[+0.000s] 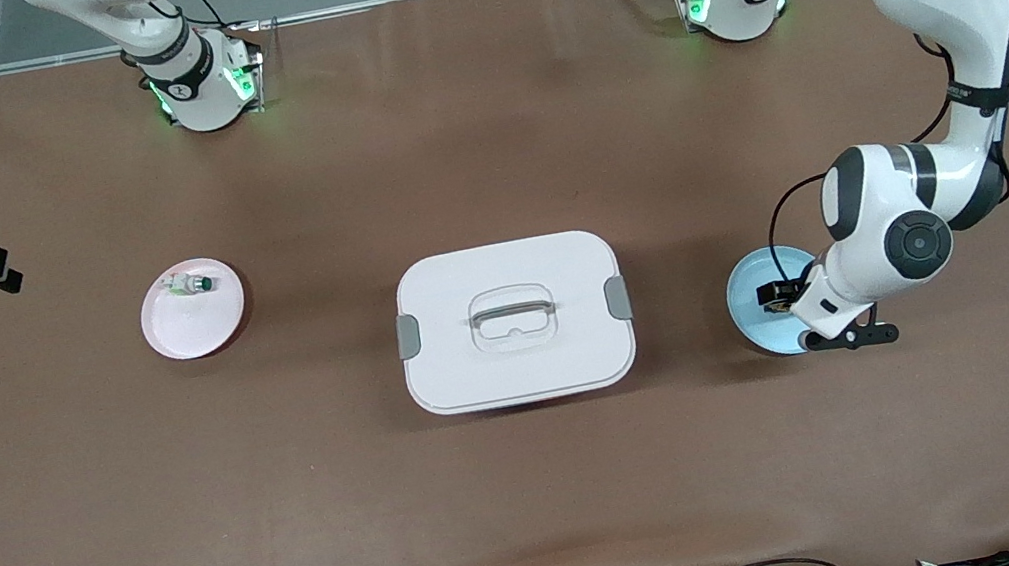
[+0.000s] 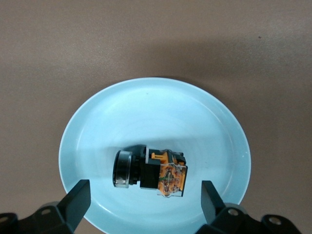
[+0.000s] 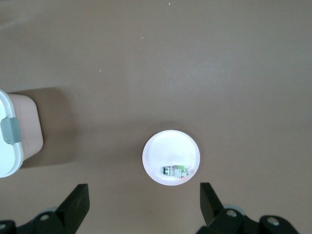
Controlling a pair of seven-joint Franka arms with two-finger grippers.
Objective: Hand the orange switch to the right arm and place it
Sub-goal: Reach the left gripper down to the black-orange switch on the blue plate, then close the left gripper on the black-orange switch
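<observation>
Orange switch [image 2: 150,173] on its side in blue plate [image 2: 146,107], directly under left gripper [image 2: 145,200]; long axis spans jaw-to-jaw. Jaws wide, nothing held. Right gripper [image 3: 144,202] high over pink plate [image 3: 171,148], jaws apart, waiting.

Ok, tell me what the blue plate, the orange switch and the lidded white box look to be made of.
Blue plate: probably glazed ceramic or glossy plastic; smooth, with soft sheen.
Orange switch: moulded plastic body, black with an orange-brown end; its round end has a silvery ring, possibly metal.
White box: apparently matte white plastic, with grey clips at both ends and a recessed handle in the lid.
</observation>
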